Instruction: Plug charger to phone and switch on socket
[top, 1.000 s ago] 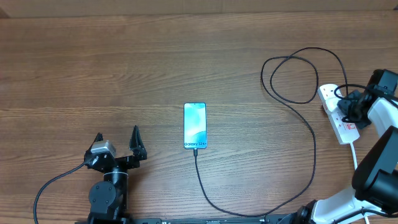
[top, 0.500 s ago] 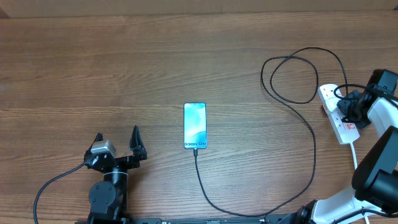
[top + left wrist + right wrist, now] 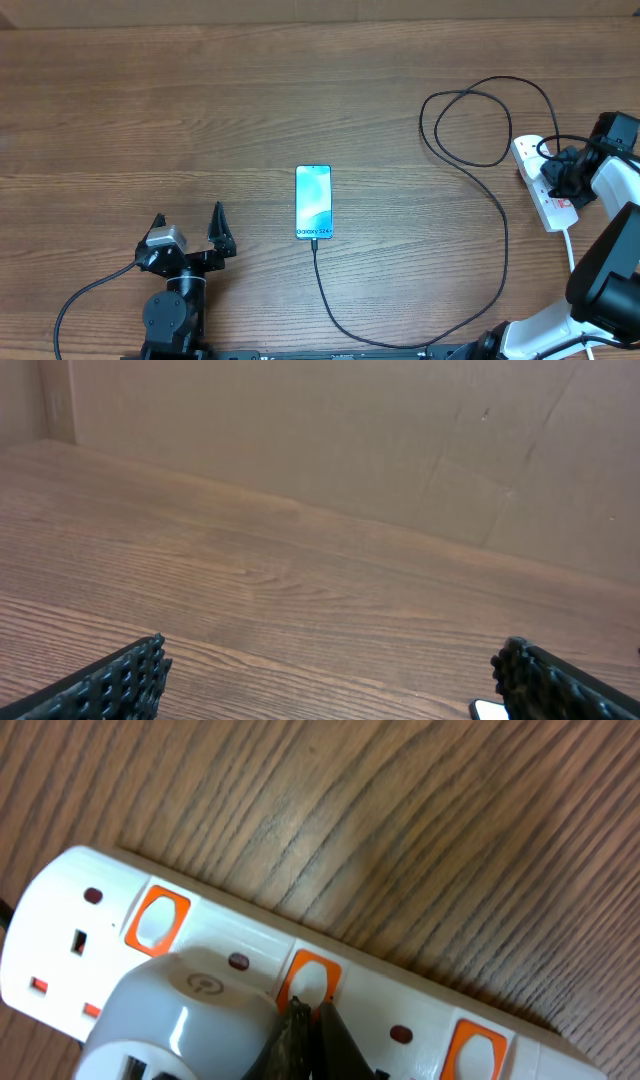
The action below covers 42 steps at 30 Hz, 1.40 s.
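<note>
**A:** Where are we?

**B:** The charger [image 3: 505, 235] already sits in the near end of the phone [image 3: 313, 202], well off to the left of our right tool [image 3: 310, 1020]. We judge only the socket [image 3: 95, 935] is left, and it lies directly beneath that tool.

**A:** How is the tool set?

**B:** Its fingers are pressed together into one point and pinch nothing. The point meets the lower edge of the middle switch [image 3: 308, 978], just right of the white plug [image 3: 185, 1015].

**A:** How do we press well?

**B:** We push straight down and keep the point centred on the switch, so it cannot slip onto the plug. The socket lies loose on the bench [image 3: 300, 560], so any sideways push would likely skid it. We also watch the lamp [image 3: 238, 961] up-left of the point. It looks dark to us, so we take the switch as not yet on.

**A:** And our left tool [image 3: 190, 226]?

**B:** It is spread wide and holds nothing. It is far from the socket, so we leave it parked.
</note>
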Motion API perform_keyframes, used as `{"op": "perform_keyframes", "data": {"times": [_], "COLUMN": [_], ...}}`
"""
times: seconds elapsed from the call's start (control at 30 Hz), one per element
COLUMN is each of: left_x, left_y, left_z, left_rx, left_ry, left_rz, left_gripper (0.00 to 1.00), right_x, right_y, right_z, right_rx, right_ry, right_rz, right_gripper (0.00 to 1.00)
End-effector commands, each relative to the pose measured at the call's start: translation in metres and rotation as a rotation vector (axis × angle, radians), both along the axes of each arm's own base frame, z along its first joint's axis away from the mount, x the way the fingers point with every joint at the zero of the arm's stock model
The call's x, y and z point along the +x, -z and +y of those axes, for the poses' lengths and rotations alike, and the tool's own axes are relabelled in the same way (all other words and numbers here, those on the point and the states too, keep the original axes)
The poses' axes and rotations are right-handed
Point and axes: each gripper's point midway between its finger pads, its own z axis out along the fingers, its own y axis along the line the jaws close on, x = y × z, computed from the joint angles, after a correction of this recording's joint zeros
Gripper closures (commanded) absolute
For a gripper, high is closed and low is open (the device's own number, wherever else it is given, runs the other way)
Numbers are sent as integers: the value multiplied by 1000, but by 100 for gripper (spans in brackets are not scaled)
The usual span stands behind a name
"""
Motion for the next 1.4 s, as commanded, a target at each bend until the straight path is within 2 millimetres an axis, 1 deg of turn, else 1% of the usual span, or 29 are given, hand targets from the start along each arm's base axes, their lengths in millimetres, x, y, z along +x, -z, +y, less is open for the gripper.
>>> {"op": "perform_keyframes", "data": {"times": [0.0, 0.3, 0.4, 0.5, 0.7, 0.73, 0.8, 0.9, 1.03, 1.1, 1.3, 1.37], "left_x": [0, 0, 0, 0, 0, 0, 0, 0, 0, 0, 0, 0], "left_y": [0, 0, 0, 0, 0, 0, 0, 0, 0, 0, 0, 0], "left_z": [0, 0, 0, 0, 0, 0, 0, 0, 0, 0, 0, 0], "left_rx": [-7, -7, -7, -7, -7, -7, -7, -7, -7, -7, -7, -7], "left_ry": [4, 4, 4, 4, 4, 4, 4, 4, 4, 4, 4, 4], "left_rz": [-5, -5, -5, -5, -5, -5, -5, -5, -5, -5, -5, -5], "left_gripper": [0, 1, 0, 0, 0, 0, 1, 0, 0, 0, 0, 1], "right_x": [-2, 3, -2, -5, 0, 0, 3, 4, 0, 2, -4, -5], "right_y": [20, 18, 13, -4, -57, -64, -76, -84, -78, -70, -25, -15], "right_z": [20, 15, 4, -11, -37, -39, -37, -29, -23, -17, -7, -6], "right_rx": [79, 52, 8, -21, -21, -11, 30, 91, 124, 164, 258, 271], "right_ry": [-39, -36, -11, 26, 85, 105, 102, 86, 83, 74, 49, 51], "right_rz": [36, 19, 53, 86, 76, 73, 50, 36, 62, 70, 178, 198], "right_gripper": [96, 96, 96, 96, 96, 96, 96, 96, 96, 96, 96, 96]}}
